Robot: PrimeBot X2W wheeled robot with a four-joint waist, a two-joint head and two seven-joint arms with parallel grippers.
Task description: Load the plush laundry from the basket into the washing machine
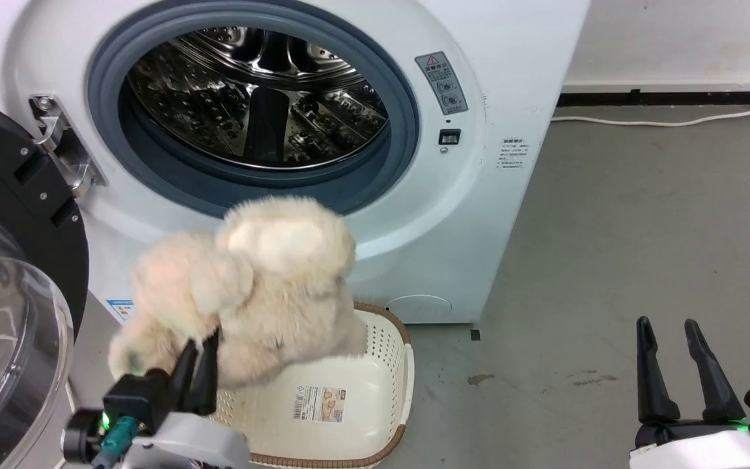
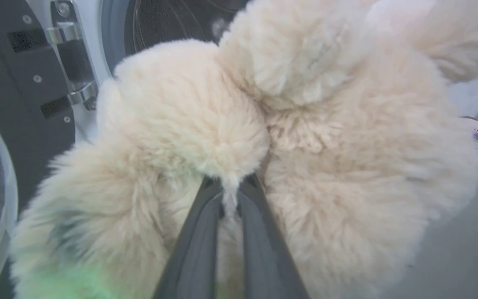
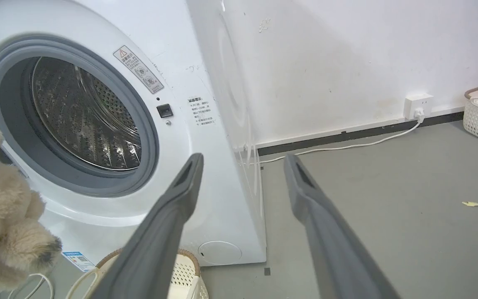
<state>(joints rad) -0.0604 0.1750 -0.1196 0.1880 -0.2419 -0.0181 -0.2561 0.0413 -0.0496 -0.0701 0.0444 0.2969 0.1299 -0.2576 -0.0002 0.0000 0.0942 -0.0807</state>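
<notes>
The left gripper (image 1: 202,348) has its jaws nearly pressed together on the plush laundry (image 1: 271,280), pinching a fold of shaggy fur low on its underside. In the left wrist view, the two dark fingers (image 2: 197,249) rise from the bottom edge and meet at the left gripper (image 2: 230,185), with a thin tuft of fur caught in the narrow slit between them. The plush laundry (image 2: 326,166) bulges up and out to both sides of the jaws, most of it above and beyond the fingertips.

The toy hangs over the rear left part of the basket (image 1: 407,365), whose label sticker (image 1: 319,402) shows on the bare floor inside. I cannot tell whether the fur touches the brown rim. It sits in front of the washing machine (image 1: 453,215), just below the grey-ringed opening and outside the drum (image 1: 258,98). The door (image 1: 17,195) stands swung open at the left.

The right gripper (image 1: 666,326) is well apart from the toy, low at the right over the grey floor (image 1: 609,260), its jaws spread and holding nothing. From the right wrist view, the right gripper (image 3: 243,160) points past the washing machine (image 3: 206,166), with the plush laundry (image 3: 2,224) at the far left edge and the basket (image 3: 183,270) below.
</notes>
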